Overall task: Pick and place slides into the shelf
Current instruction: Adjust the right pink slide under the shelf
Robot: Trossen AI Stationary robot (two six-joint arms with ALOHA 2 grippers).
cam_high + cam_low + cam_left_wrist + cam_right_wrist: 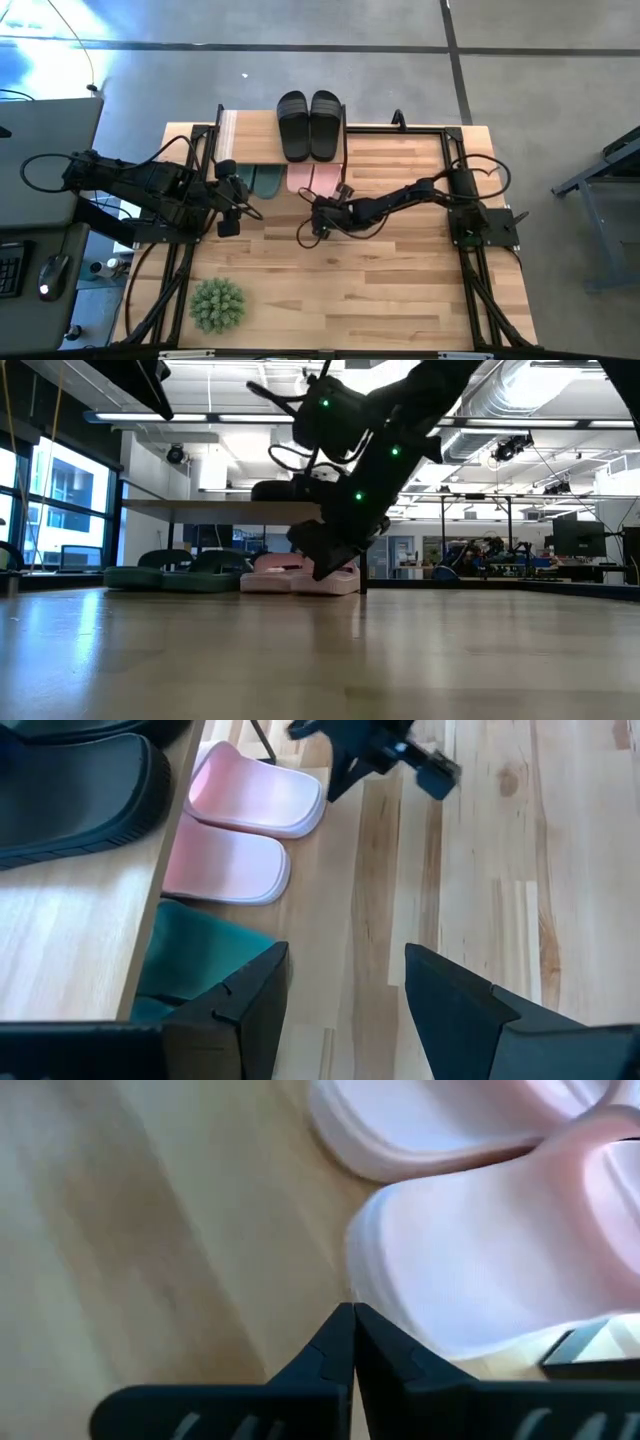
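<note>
A large wooden table [400, 290] carries a small low shelf [232, 128] at its far edge, with a light wooden top board on a thin black frame. 2 black slides [309, 124] sit side by side on the top board. On the lower level, 2 dark green slides [263, 180] and 2 pink slides [314, 178] lie with their heels sticking out from under the board toward the front of the table. The right gripper [316, 222] hangs low just in front of the pink pair; in the right wrist view its fingers [345, 1342] are clenched together on nothing, their tips right beside the edge of a pink sole [470, 1270]. The left gripper [229, 208] hovers near the green pair with its fingers [250, 1005] released and spread apart, empty. A spiky green plant ball [217, 304] rests near the front left of the table, well apart from the work. All 6 slides look placed, so the task seems close to done, and the main risk now is disturbance. If the right gripper swings sideways or forward, its tip could catch the pink sole and drag the slide out or skew it. If either arm lifts carelessly, it could hit the top board and shake the black pair loose.
</note>
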